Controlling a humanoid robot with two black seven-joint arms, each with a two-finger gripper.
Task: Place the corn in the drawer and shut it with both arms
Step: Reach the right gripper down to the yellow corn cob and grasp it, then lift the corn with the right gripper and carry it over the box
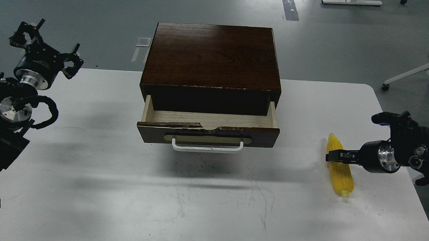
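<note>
Right gripper (333, 155) crosses the corn (339, 165), hiding its middle; finger closure indeterminate. Drawer (208, 129) rear interior lost in cabinet (212, 57) shadow.

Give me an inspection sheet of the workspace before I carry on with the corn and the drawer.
Surface: white table, scuffed and scratched near the front middle.
Job's things: corn lies on the table to the right; drawer is pulled open, nothing seen inside, front top edge chipped, in the dark cabinet.
Clutter: nothing seen.
Grippers: right gripper is at the corn's middle, whether it grips cannot be told; left gripper is raised at the table's far left, holding nothing.
Cables: black cable loops beside the left arm.
Surroundings: grey floor, tape strip, chair base at right.
</note>
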